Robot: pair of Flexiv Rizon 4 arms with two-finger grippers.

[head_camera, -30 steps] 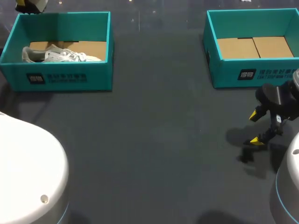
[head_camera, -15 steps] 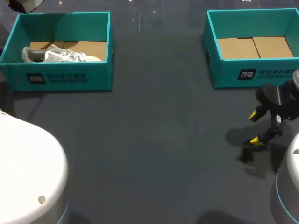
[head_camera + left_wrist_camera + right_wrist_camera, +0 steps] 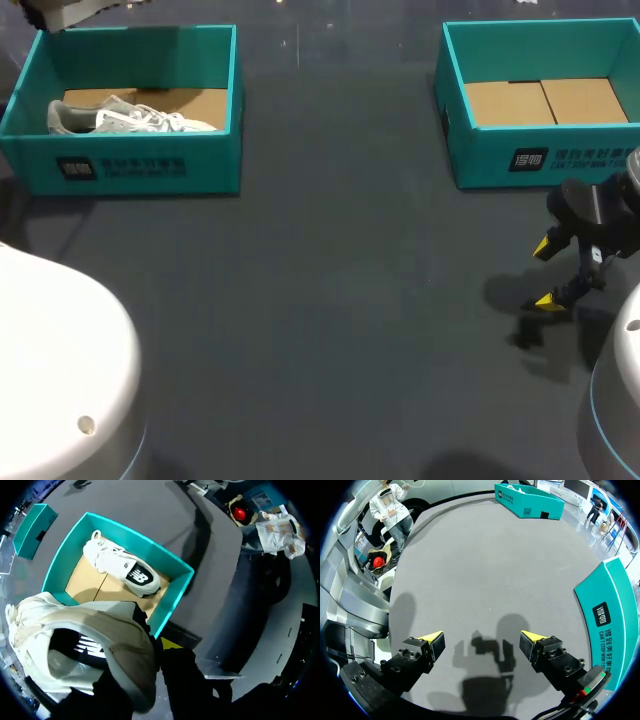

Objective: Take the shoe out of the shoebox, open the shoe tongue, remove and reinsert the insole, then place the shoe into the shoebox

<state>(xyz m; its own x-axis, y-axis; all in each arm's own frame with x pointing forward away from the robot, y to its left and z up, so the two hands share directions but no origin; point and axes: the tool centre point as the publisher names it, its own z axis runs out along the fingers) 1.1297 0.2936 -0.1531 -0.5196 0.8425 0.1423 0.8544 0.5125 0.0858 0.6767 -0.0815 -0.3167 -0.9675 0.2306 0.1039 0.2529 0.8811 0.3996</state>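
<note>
The shoe (image 3: 85, 645) is hanging over the far corner of the shoebox (image 3: 135, 170), pinched in the left gripper (image 3: 159, 647), drifting further into the head view than a moment ago, so putting-in is looking under way. A second shoe (image 3: 130, 118) is lying inside; the right gripper (image 3: 548, 272) is idling spread

From where I stand: two open teal cardboard shoeboxes, the left shoebox (image 3: 130, 170) and the right shoebox (image 3: 500, 160); two white sneakers, the boxed sneaker (image 3: 130, 118) and the lifted sneaker (image 3: 100, 630).
</note>
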